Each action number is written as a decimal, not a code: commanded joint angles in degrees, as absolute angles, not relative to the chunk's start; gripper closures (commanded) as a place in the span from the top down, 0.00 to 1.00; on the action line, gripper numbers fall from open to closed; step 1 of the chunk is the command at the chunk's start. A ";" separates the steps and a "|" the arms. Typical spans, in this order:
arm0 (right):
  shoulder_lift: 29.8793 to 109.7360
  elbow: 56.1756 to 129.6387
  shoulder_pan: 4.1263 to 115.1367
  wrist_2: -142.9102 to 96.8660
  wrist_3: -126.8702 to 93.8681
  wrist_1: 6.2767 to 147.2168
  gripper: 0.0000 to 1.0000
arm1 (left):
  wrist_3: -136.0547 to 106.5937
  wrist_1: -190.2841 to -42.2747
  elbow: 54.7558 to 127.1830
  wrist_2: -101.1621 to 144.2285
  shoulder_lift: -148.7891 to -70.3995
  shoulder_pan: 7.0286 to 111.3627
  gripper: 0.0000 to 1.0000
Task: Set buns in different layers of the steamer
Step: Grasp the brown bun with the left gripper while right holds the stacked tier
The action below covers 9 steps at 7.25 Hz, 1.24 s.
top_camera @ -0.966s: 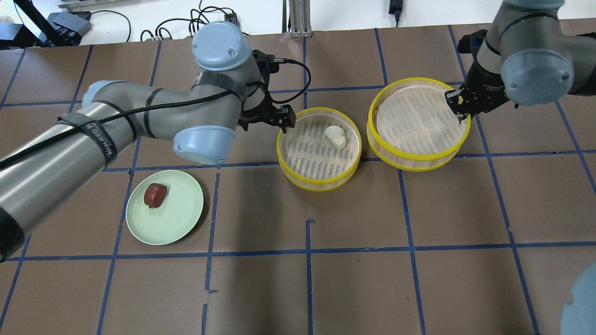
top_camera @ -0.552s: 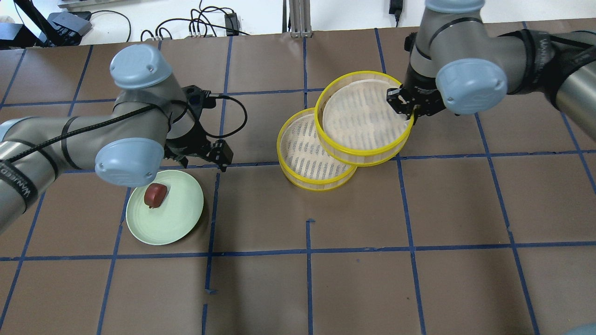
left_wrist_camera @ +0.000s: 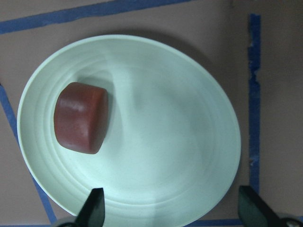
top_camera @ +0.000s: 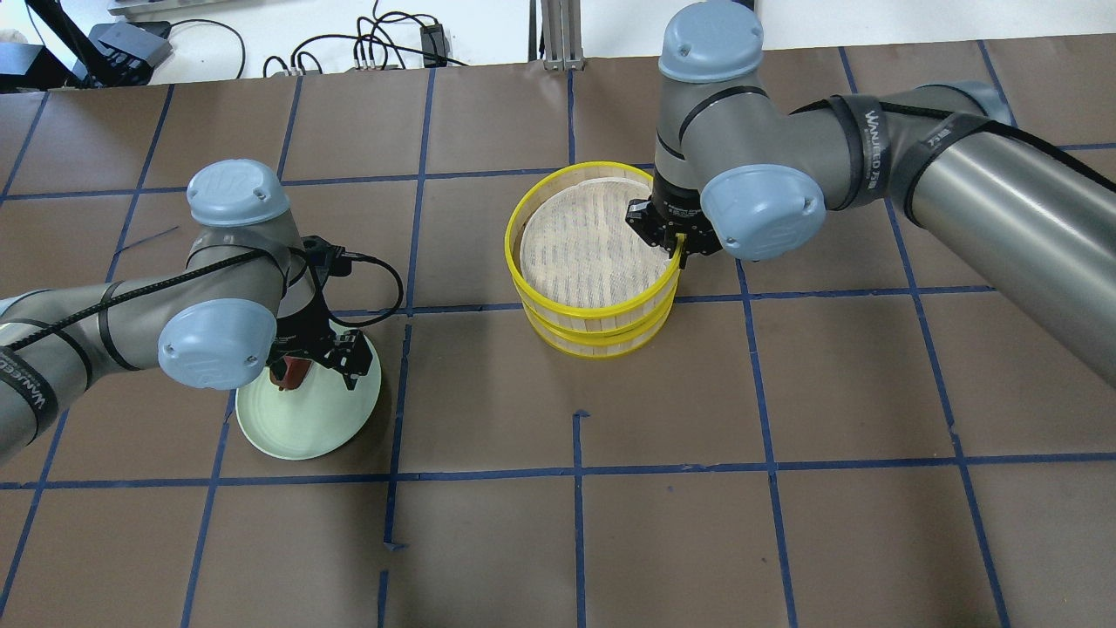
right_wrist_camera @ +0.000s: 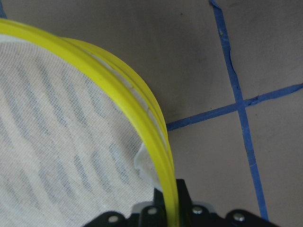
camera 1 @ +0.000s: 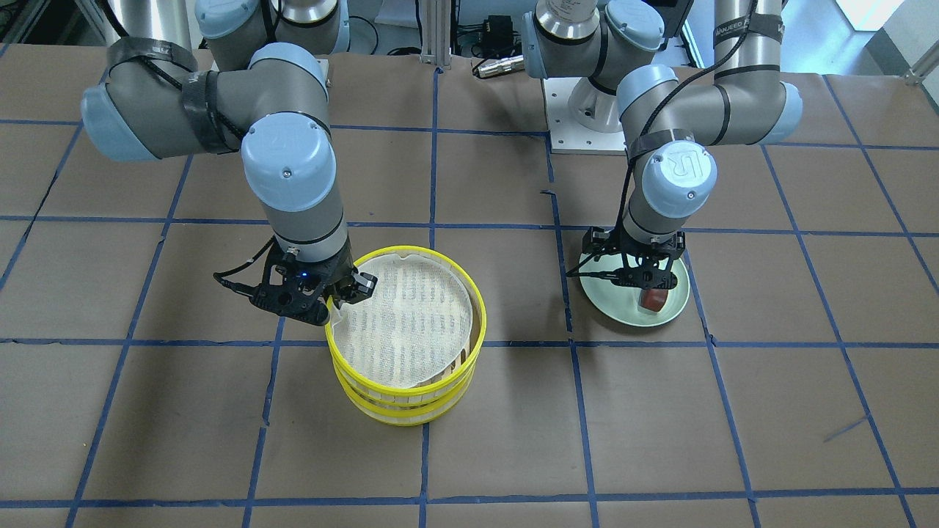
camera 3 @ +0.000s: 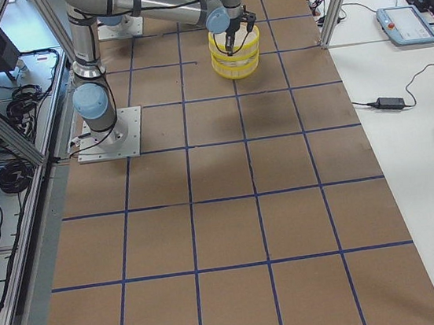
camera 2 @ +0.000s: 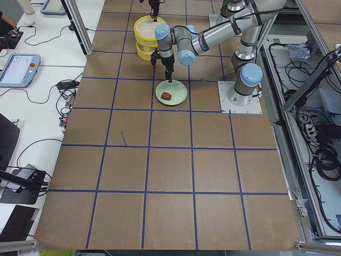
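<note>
The two steamer layers stand stacked at the table's middle, the upper layer (top_camera: pixel 580 244) on the lower layer (top_camera: pixel 602 342). My right gripper (top_camera: pixel 676 240) is shut on the upper layer's yellow rim (right_wrist_camera: pixel 137 118) at its right side. The upper layer's cloth is bare. The white bun is hidden. The dark reddish-brown bun (left_wrist_camera: pixel 80 117) lies on the pale green plate (left_wrist_camera: pixel 165 142). My left gripper (top_camera: pixel 314 362) is open and hovers over the plate, with the bun (top_camera: pixel 292 371) just left of it. Its fingertips (left_wrist_camera: pixel 94 208) are wide apart.
The brown table covering has a blue tape grid. Cables and boxes lie along the far edge (top_camera: pixel 384 44). The robot's base plate (camera 1: pixel 587 125) is behind the plate.
My right gripper carried the upper layer left and set it on the lower one, covering the white bun. My left arm swung from the steamer to above the plate.
</note>
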State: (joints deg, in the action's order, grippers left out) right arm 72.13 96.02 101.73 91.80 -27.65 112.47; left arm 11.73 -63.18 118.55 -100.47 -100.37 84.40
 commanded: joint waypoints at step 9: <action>70.22 97.38 100.90 91.58 -28.39 114.96 0.53 | 17.13 -57.22 115.84 -108.03 -106.97 82.44 0.00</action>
State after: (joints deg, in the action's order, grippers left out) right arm 70.22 97.37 100.90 91.04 -28.19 114.89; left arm 17.02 -57.12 115.81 -108.48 -107.56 82.50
